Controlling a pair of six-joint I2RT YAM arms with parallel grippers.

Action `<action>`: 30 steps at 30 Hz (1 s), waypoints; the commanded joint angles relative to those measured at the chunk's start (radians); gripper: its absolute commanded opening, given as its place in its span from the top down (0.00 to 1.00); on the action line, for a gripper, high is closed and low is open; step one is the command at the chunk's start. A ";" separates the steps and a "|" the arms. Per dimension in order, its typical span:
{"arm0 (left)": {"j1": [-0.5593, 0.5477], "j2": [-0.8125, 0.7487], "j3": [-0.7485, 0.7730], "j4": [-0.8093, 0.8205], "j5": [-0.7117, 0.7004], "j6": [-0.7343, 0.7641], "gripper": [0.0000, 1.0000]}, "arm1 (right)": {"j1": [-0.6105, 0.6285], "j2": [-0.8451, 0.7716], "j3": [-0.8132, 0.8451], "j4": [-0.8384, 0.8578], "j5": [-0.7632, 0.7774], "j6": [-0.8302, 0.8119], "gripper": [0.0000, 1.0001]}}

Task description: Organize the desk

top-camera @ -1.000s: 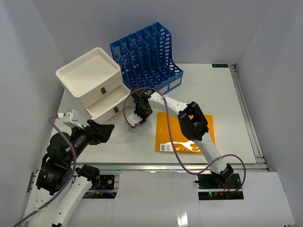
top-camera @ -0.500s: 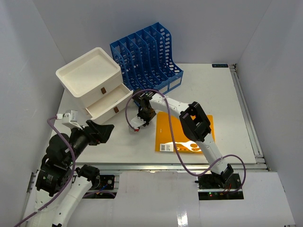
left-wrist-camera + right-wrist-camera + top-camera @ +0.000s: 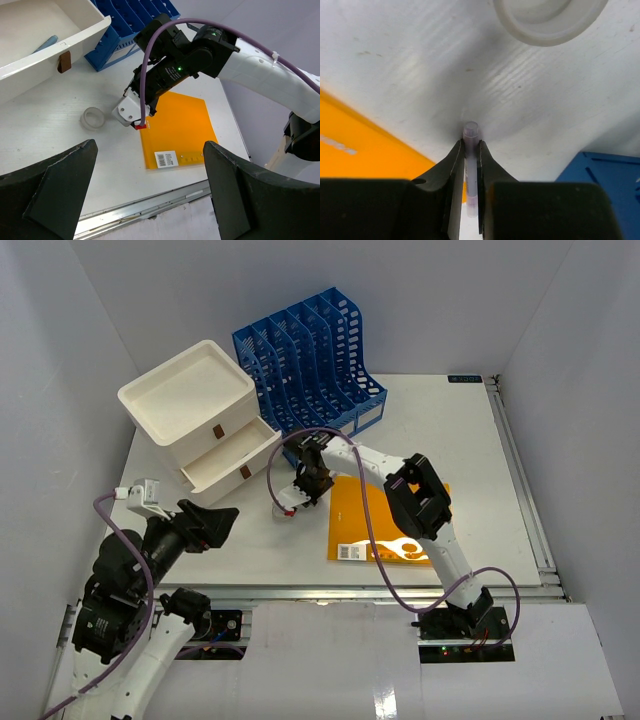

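My right gripper (image 3: 471, 143) is shut on a thin, pale purple pen-like stick (image 3: 470, 170) that stands up between its fingers, tip near the desk (image 3: 420, 75). From above, this gripper (image 3: 298, 496) is down at the desk (image 3: 470, 440), at the left edge of an orange folder (image 3: 390, 515). Just in front of it lies a white ring of tape (image 3: 550, 17), also visible to the left wrist camera (image 3: 93, 118). My left gripper (image 3: 214, 521) hangs open and empty at the near left, its fingers (image 3: 62, 182) wide apart.
A white drawer box (image 3: 190, 405) stands at the back left with its lower drawer (image 3: 60, 35) pulled open and a pale blue item (image 3: 46, 43) inside. A blue file rack (image 3: 310, 355) stands behind the right arm. A metal rail (image 3: 300, 590) runs along the near edge.
The right gripper has closed on the thin stick and shifted slightly right toward the folder. The left arm has barely moved and stays open.
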 commanded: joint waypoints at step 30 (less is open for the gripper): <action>0.001 0.018 -0.108 0.002 -0.086 -0.191 0.02 | 0.211 -0.023 0.362 0.684 -0.034 0.468 0.86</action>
